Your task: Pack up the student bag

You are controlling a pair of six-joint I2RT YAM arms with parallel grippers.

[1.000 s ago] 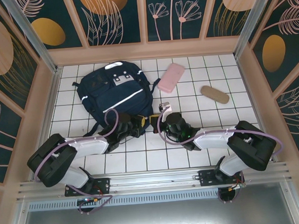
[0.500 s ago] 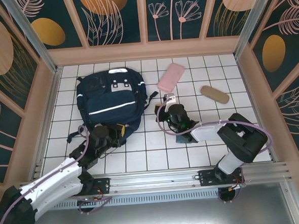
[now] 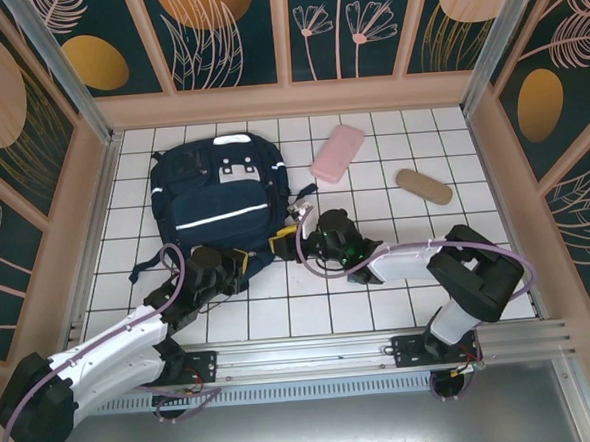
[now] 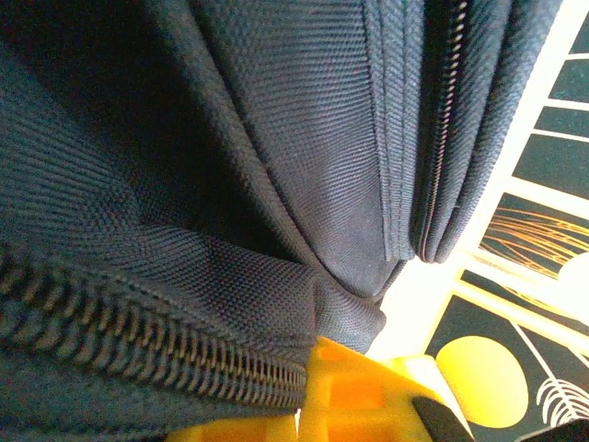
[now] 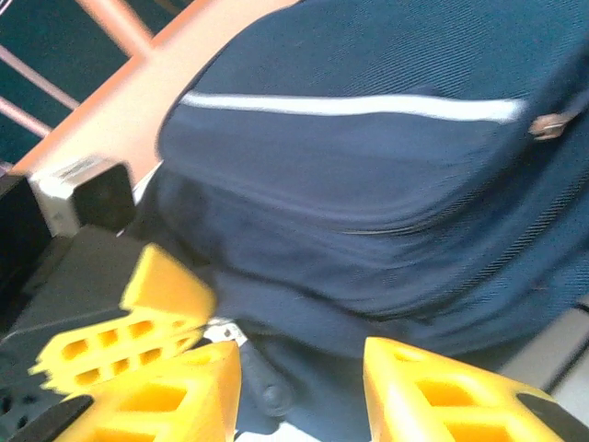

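Backpack (image 3: 221, 200) lies back-left on the table (image 3: 411, 309), its near edge pinched by the left gripper (image 3: 236, 267). The right gripper (image 3: 288, 239), jaws spread just beside it, may close on loose fabric instead of the zip.

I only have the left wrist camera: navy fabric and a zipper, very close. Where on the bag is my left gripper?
Observer: The left gripper sits at the near bottom edge of the student bag, shut on a fold of its fabric.
Operator: And the right one?
Observer: The right gripper is at the bag's near right corner, jaws apart, facing the side with the white stripe.
Operator: What is left outside the bag?
Observer: A pink case and a flat tan case lie on the tiled table, to the right of the bag.
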